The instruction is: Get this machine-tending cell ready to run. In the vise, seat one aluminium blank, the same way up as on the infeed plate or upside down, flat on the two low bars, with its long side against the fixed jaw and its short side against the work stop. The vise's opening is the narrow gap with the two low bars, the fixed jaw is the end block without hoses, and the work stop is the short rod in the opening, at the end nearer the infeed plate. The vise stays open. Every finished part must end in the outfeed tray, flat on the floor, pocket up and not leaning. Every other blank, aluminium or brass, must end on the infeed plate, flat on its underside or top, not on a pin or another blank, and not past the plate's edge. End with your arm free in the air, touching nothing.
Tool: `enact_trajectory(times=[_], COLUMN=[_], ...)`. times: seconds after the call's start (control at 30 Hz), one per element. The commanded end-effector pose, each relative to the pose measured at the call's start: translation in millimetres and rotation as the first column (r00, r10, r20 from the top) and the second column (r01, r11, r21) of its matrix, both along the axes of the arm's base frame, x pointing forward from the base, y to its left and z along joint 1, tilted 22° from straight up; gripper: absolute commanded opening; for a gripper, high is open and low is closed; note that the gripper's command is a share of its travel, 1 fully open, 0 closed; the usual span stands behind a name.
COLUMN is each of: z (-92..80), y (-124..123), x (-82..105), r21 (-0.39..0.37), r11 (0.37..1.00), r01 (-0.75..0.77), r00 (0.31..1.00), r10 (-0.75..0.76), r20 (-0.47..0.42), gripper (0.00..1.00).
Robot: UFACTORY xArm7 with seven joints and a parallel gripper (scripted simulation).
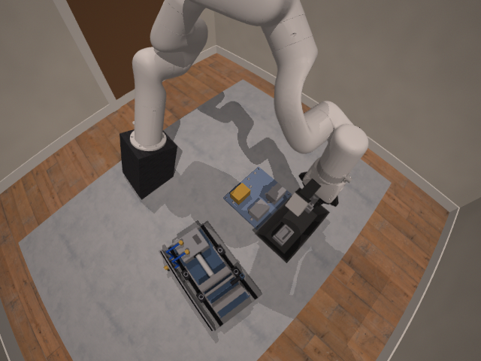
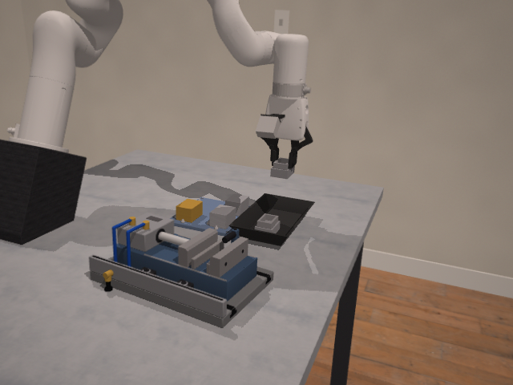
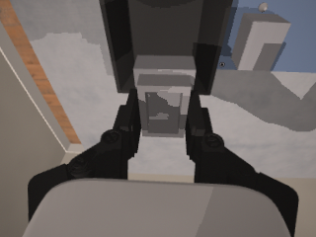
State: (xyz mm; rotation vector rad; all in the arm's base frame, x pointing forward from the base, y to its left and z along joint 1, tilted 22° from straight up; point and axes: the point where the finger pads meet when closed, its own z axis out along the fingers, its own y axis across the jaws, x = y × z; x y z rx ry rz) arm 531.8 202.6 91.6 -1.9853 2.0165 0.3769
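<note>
My gripper is shut on a grey finished part and holds it in the air above the far end of the black outfeed tray. In the wrist view the part sits between the fingers, with the tray below it. A second finished part lies pocket up on the tray floor. The blue infeed plate carries a brass blank and two aluminium blanks. The vise stands open, and its opening holds nothing.
The arm's black base block stands at the back left of the table. The vise's blue hoses rise at its left end. The table edge is close to the right of the tray.
</note>
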Motion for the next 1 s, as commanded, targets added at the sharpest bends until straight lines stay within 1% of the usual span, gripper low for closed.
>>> enact_trajectory(times=[0.0,0.97], z=[2.2,3.2], y=[-0.5,1.7], x=[1.9,4.1], r21=[0.000,0.001], r11=[1.000,1.000], r01=[0.002,0.000], r00=[1.000,1.000], r10=[-0.002,0.000], r20=[0.005,0.005], gripper=[0.00,0.00])
